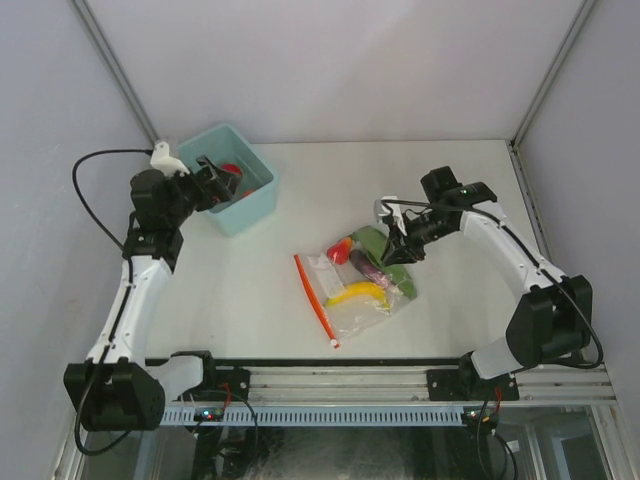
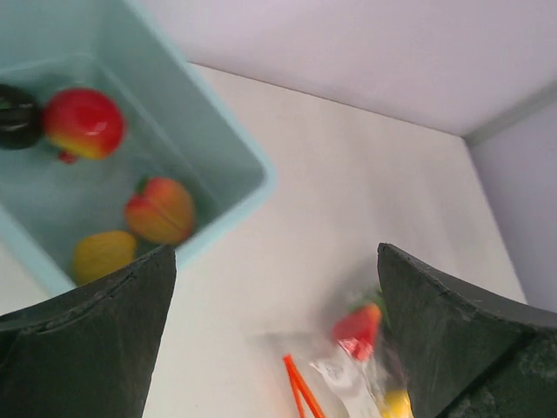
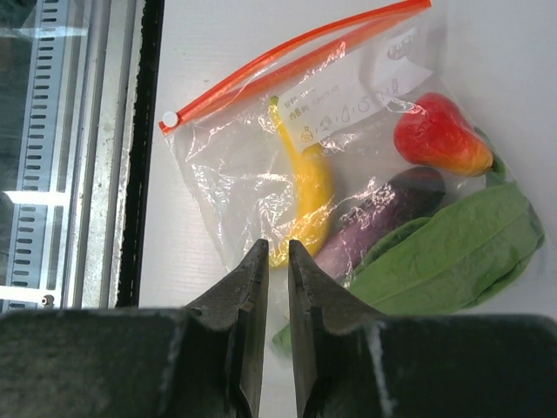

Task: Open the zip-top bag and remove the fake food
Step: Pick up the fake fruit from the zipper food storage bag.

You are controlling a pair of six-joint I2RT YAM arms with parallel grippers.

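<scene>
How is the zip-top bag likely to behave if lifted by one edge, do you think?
The zip-top bag looks thin and crinkled, so it would probably sag rather than hold shape. The banana and eggplant lie loose inside, so they would likely slide toward the low end. Its glossy film may slip.

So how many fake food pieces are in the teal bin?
4: dark piece and red apple side by side, orange fruit nearer, yellow fruit nearest, beside the left claw, which may hide more.

Clear zip-top bag (image 3: 218,165) with orange-red zip strip (image 3: 209,103), yellow banana (image 3: 309,187), purple eggplant (image 3: 383,213), green leaf (image 3: 452,257), teal bin (image 1: 255,205)
</scene>
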